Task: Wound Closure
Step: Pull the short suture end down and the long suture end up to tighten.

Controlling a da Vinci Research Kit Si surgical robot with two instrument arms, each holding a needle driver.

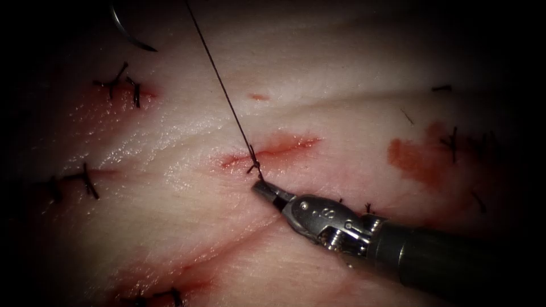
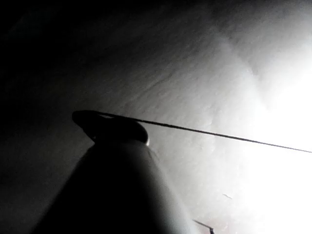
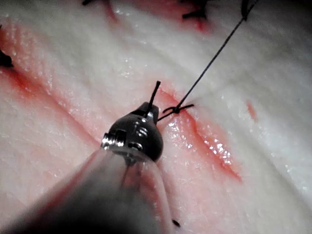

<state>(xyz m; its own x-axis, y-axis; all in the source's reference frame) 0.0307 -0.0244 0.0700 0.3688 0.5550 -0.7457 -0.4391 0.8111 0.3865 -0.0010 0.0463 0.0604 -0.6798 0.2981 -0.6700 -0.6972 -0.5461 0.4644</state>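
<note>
The tissue (image 1: 187, 187) carries a short red cut (image 1: 278, 146) at the centre. A knot (image 1: 254, 166) sits at the cut's left part. My right tool (image 1: 260, 186) comes in from the lower right, its jaws shut on the short thread tail just below the knot, which is also seen with the right tool (image 3: 146, 109) and knot (image 3: 175, 109). The long thread (image 1: 219, 79) runs taut from the knot up and to the left. My left tool (image 2: 97, 118) is shut on this thread (image 2: 219, 133). The curved needle (image 1: 129, 37) hangs above the tissue at the far upper left, held by neither tool.
Several older stitches with cut ends sit around the cut: upper left (image 1: 122, 84), left (image 1: 86, 182), right (image 1: 453, 142) and lower left (image 1: 168, 295). A patch of red fluid (image 1: 412, 159) stains the tissue right of the cut.
</note>
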